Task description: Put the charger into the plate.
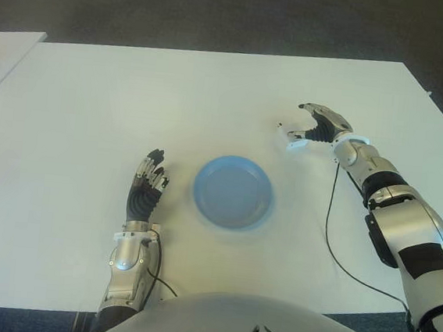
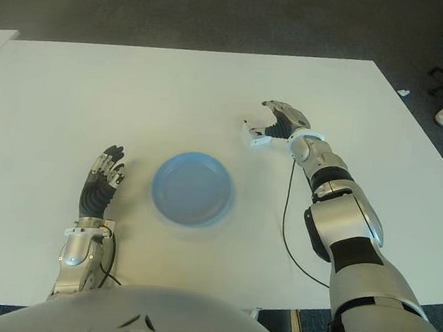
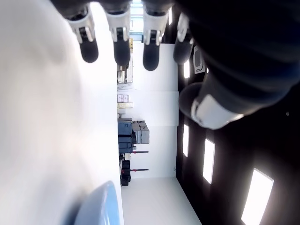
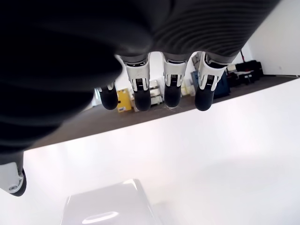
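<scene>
Charger [image 1: 297,143]: a small white block on the white table [image 1: 94,107], well apart from the blue plate [image 1: 233,192] and off to the plate's far right. The right hand [image 1: 323,127] arches over it, fingers [image 4: 172,89] spread and extended above, thumb low beside the block. In the right wrist view the charger's white top sits under the palm with open space between it and the fingertips; contact cannot be confirmed, and nothing is clasped. The left hand [image 1: 147,186] shows just left of the plate, fingers straight and loosely together, holding nothing.
</scene>
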{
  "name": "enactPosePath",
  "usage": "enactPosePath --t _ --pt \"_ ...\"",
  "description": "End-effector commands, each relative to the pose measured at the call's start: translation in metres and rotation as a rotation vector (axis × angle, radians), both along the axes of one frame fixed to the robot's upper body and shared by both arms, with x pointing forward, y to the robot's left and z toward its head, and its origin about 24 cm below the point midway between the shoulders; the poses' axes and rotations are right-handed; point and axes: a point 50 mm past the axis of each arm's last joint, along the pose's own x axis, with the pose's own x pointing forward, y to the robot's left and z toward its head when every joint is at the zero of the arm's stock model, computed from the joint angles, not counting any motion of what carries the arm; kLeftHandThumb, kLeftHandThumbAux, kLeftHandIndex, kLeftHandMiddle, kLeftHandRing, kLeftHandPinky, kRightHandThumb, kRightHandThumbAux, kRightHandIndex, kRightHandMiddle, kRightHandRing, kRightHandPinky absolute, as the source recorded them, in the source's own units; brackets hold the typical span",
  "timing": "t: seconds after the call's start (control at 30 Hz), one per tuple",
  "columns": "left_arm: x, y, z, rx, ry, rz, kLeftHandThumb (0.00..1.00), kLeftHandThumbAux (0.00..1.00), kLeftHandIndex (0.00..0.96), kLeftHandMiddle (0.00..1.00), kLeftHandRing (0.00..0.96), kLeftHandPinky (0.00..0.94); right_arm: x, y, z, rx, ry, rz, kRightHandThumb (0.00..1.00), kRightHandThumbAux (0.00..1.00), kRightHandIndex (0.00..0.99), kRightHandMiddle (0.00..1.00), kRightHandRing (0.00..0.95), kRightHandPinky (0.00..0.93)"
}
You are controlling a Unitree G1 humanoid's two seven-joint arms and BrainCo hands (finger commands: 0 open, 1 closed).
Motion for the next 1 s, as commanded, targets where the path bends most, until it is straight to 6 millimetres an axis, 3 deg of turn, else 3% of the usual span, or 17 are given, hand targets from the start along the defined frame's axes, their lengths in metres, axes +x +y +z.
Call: enactPosePath --t 0.03,1.0 --pt "-0.005 -0.001 -0.005 -0.009 0.03 0.003 0.217 0.635 0.135 0.131 0.104 0.116 -0.005 0.002 -0.011 0.016 0.044 -0.008 0.453 0.458 0.0 0.036 0.034 0.063" --pt "-0.012 -0.009 -0.002 -0.01 0.025 0.0 0.2 0.641 0.139 0.129 0.104 0.119 -0.014 0.013 -0.032 0.013 0.115 0.006 0.424 0.468 0.001 0.042 0.046 0.077"
